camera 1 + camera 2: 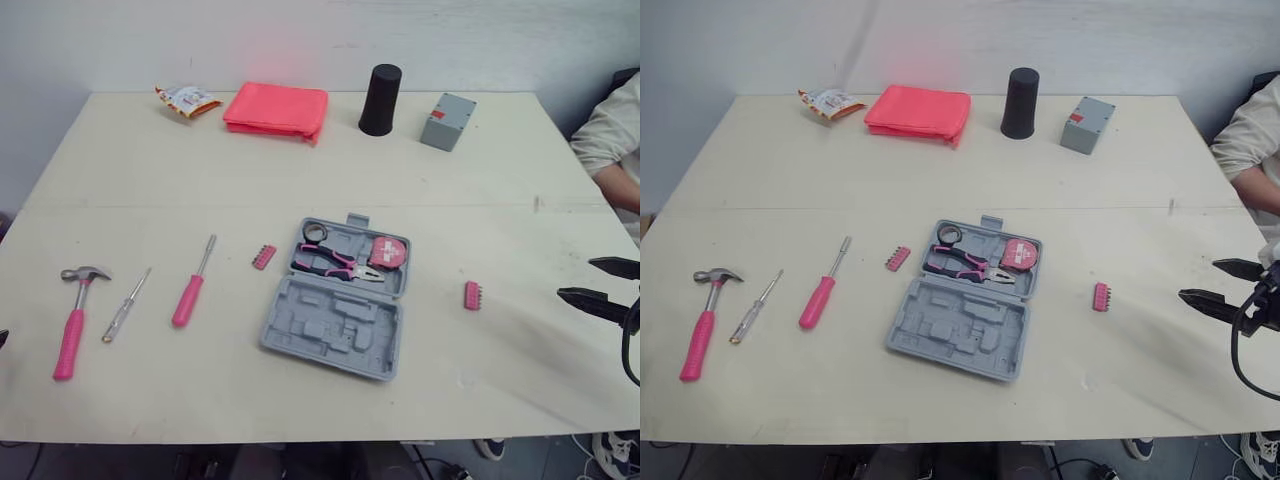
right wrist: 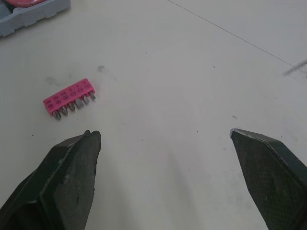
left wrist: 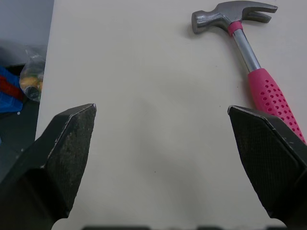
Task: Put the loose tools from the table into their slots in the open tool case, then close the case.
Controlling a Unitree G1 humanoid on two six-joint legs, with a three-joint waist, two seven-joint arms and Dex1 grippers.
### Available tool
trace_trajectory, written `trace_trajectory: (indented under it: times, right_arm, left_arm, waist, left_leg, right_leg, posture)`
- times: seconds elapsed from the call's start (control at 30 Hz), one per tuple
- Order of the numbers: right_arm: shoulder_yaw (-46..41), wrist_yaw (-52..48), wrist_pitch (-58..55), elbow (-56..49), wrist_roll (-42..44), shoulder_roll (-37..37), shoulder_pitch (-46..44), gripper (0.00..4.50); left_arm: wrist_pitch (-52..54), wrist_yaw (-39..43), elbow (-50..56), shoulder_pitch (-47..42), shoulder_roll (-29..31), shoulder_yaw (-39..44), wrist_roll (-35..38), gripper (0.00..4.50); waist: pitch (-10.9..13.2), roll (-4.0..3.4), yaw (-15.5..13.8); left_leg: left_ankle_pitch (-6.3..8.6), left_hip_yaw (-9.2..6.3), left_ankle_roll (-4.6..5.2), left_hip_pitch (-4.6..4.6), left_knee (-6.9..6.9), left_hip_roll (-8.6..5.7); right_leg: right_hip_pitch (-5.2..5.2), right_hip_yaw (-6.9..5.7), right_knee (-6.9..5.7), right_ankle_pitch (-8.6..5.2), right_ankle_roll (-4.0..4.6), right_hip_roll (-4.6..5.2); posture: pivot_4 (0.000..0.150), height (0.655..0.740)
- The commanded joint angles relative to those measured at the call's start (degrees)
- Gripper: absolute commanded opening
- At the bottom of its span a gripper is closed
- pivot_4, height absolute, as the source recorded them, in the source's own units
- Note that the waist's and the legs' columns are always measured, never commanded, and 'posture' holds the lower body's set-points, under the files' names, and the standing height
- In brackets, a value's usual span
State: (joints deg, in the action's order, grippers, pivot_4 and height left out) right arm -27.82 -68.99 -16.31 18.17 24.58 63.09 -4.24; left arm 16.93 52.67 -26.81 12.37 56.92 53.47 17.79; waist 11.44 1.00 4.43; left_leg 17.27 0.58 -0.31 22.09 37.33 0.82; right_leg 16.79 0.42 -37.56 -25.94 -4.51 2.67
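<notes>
Right wrist view: right gripper (image 2: pixel 162 133), fingers spread, hovers near pink bit strip (image 2: pixel 69 99) right of open tool case (image 1: pixel 330 325) (left gripper (image 3: pixel 162 109) likewise spread by hammer (image 3: pixel 249 52)); pickup pending, next move likely needs descent and pinch.

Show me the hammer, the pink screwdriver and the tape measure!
hammer (image 1: pixel 70 342): left eye view, on its pink handle.
pink screwdriver (image 1: pixel 188 300): left eye view, on its handle.
tape measure (image 1: pixel 389 251): left eye view, on its round pink face.

A packet (image 1: pixel 186 100), pink cloth (image 1: pixel 277 110), black cup (image 1: pixel 381 99) and grey box (image 1: pixel 447 121) are lined along the top; a sleeve (image 1: pixel 612 135) is seen upper right.
</notes>
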Motion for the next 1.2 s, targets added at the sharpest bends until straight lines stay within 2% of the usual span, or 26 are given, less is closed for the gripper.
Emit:
trace_trajectory:
  times: [0.03,0.17,0.3,0.4,0.57,0.67,0.8,0.9,0.93,1.2]
  right_arm:
    - [-1.35,0.47,-0.08,-1.77,0.62,-0.21,-0.17,4.5]
    - [-2.14,2.93,-0.35,-5.4,1.21,-2.92,1.36,4.5]
    - [-3.68,6.44,-5.03,-15.94,4.54,-6.58,4.23,4.5]
    - [-3.5,8.46,-7.99,-25.34,6.75,-9.36,7.33,4.5]
    - [0.58,13.78,-12.24,-38.34,8.13,-13.1,9.93,4.5]
    - [4.97,16.54,-13.06,-41.76,6.07,-14.01,9.83,3.76]
    - [12.22,18.95,-13.26,-44.7,3.2,-14.93,9.15,1.82]
    - [16.18,20.01,-12.71,-44.99,1.37,-15.55,8.14,0.18]
    - [17.35,20.11,-12.66,-45.0,0.88,-15.71,7.76,0.0]
    - [23.18,20.4,-11.4,-44.07,-2.83,-16.48,5.58,0.0]
  left_arm:
    - [-0.71,-0.03,0.26,0.36,0.78,0.6,1.11,4.47]
    - [0.57,-0.36,4.18,-0.39,0.69,-1.14,1.56,4.47]
    - [5.67,1.06,16.51,-2.64,0.05,-6.94,4.69,4.47]
    - [8.74,1.71,25.63,-4.17,0.01,-12.93,6.29,4.47]
    - [12.23,-0.34,34.29,-16.02,-0.34,-29.36,5.55,4.47]
    - [13.44,-1.94,33.73,-25.71,-3.15,-39.81,2.71,3.76]
    - [14.07,-2.39,31.48,-35.47,-9.41,-51.59,-1.08,1.95]
    - [12.66,-3.73,28.48,-38.59,-13.22,-56.94,-4.66,0.5]
    - [11.93,-3.7,27.79,-39.06,-14.24,-58.69,-5.75,0.03]
    - [8.42,-3.29,23.5,-43.35,-20.93,-64.27,-9.19,0.03]
  waist:
    - [0.0,0.0,0.02]
    - [0.0,0.0,-0.07]
    - [0.0,0.0,-0.88]
    - [0.0,-0.01,-1.49]
    - [0.0,-0.01,-2.53]
    - [0.0,-0.01,-2.84]
    - [0.0,-0.01,-2.84]
    - [0.0,0.0,-2.74]
    - [0.0,0.0,-2.74]
    - [0.0,0.0,-3.15]
  left_leg:
    - [0.0,0.0,0.0,0.0,0.0,0.0]
    - [0.0,0.0,-0.01,0.0,0.01,0.0]
    - [-0.02,-0.01,-0.03,0.05,0.05,0.0]
    - [-0.13,-0.02,-0.24,0.08,0.08,0.0]
    - [-0.18,-0.04,-0.32,0.16,0.1,0.0]
    - [-0.19,-0.01,-0.33,0.14,0.12,-0.01]
    - [-0.17,-0.01,-0.31,0.23,0.28,-0.01]
    - [-0.15,-0.01,-0.27,0.33,0.43,0.0]
    - [-0.15,-0.01,-0.27,0.36,0.45,0.01]
    - [-0.14,-0.11,-0.25,0.43,0.66,0.02]
  right_leg:
    - [0.0,0.0,0.0,0.0,0.0,0.0]
    - [0.0,0.0,-0.03,0.0,0.0,0.0]
    - [0.0,0.0,-0.06,0.0,0.0,0.0]
    - [0.0,0.0,-0.07,0.0,0.0,0.0]
    - [0.0,-0.01,-0.07,0.0,-0.01,-0.11]
    - [-0.04,0.03,-0.08,0.01,-0.03,-0.13]
    - [-0.03,0.02,-0.17,0.02,-0.04,-0.18]
    - [0.01,0.02,-0.19,0.02,-0.05,-0.24]
    - [0.02,0.01,-0.18,0.02,-0.05,-0.26]
    - [0.01,-0.06,-0.22,0.03,-0.05,-0.25]
  posture:
    - [0.15,0.7361]
    - [0.15,0.7361]
    - [0.15,0.7361]
    - [0.15,0.7361]
    - [0.15,0.7361]
    - [0.15,0.7361]
    - [0.15,0.7361]
    - [0.15,0.7361]
    - [0.15,0.7361]
    - [0.15,0.7361]
